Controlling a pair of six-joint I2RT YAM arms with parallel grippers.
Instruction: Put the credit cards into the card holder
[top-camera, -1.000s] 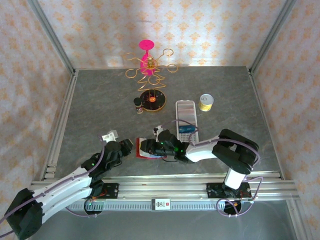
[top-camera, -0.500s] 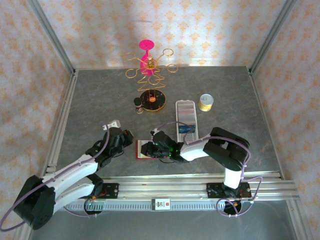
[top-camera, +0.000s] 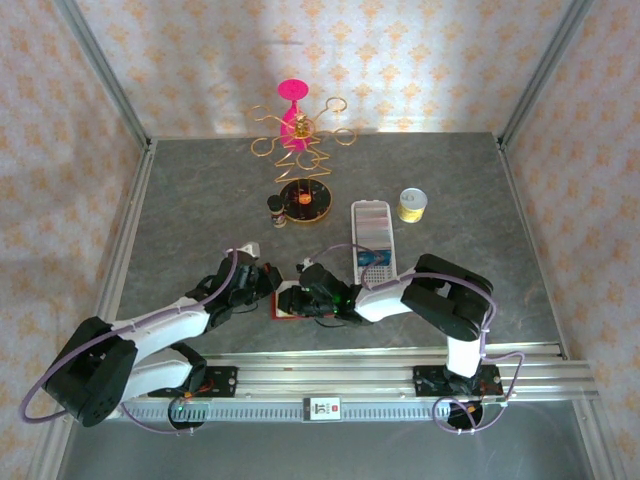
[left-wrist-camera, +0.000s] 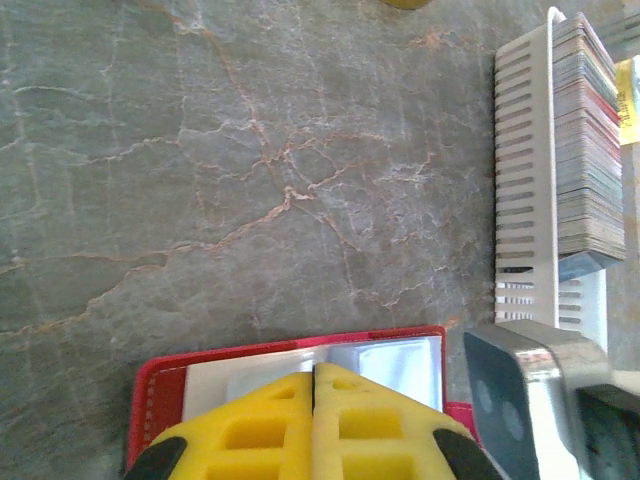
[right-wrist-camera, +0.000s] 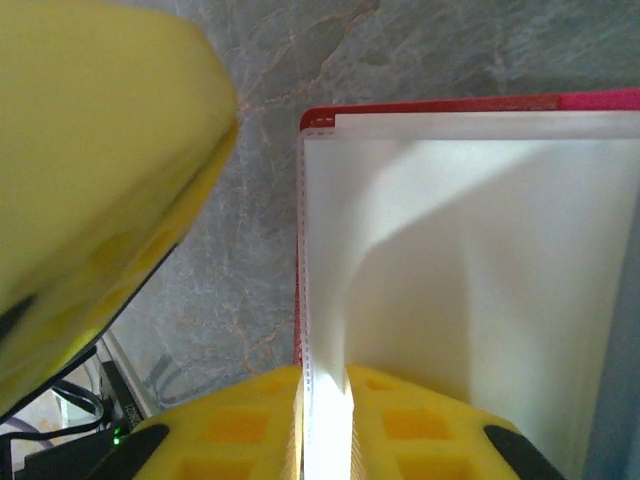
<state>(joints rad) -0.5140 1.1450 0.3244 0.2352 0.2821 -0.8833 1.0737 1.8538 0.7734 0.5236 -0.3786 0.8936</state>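
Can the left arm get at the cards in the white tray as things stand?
Probably not directly. The left claw is shut over the holder. The right arm lies partly between it and the tray of cards, with the right claw pinching a holder pocket. It would likely need to lift over.

We are looking at a grey, marbled table (top-camera: 200, 200) with metal rails running along its edges. Toward the far edge, a gold wire stand (top-camera: 297, 135) with a pink top is standing on a round dark base. A small dark bottle (top-camera: 276, 210) is sitting just beside that base, on its left. A yellow roll (top-camera: 412, 204) is resting near the far end of a long white tray (top-camera: 372, 225), which is lying lengthwise. Near the front, a red card holder (top-camera: 285, 303) is lying open, left of the tray's near end.
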